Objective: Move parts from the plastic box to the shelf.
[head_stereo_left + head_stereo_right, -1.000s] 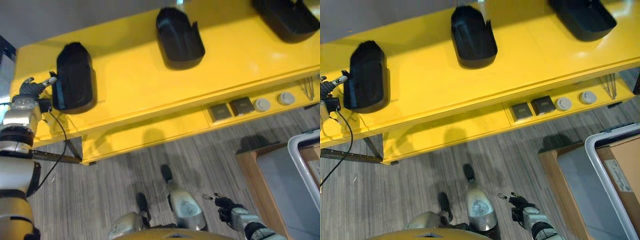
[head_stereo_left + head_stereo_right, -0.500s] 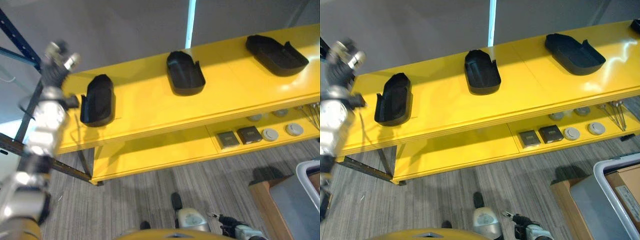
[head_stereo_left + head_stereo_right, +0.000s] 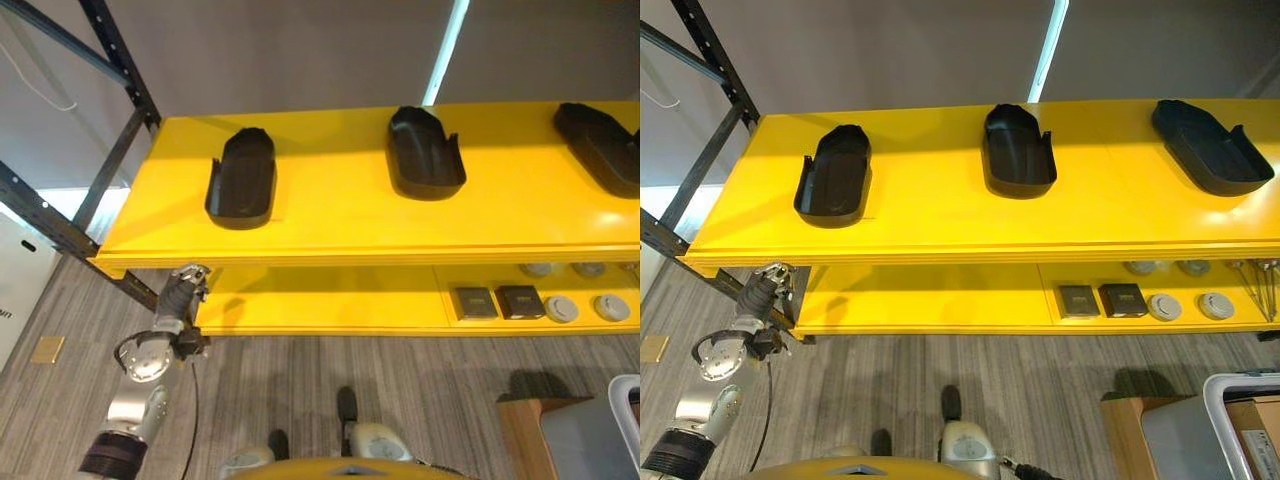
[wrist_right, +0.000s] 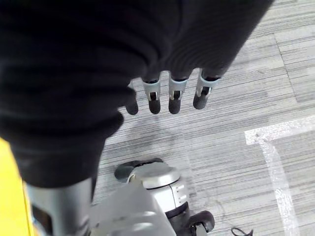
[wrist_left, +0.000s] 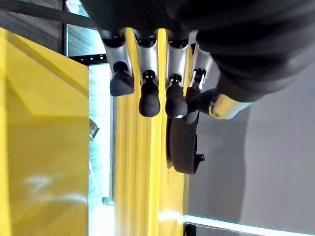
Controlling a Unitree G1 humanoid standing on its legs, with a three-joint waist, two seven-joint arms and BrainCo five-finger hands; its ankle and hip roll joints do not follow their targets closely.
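The left hand [image 3: 765,285], empty with fingers nearly closed, could be knocked against the shelf [image 3: 940,225] edge when raised.

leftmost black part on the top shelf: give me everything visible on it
The leftmost black part is a dark, matte, plastic-looking moulded shell, elongated like a shallow scoop: raised side walls, one end rounded, the other narrower and angular. It lies hollow side up, flat on the yellow top shelf near its left end, long axis running front to back, and appears empty. Nothing touches it but the shelf. Two similar parts sit apart to its right. The left hand is below the shelf edge, fingers nearly closed, clear of it.
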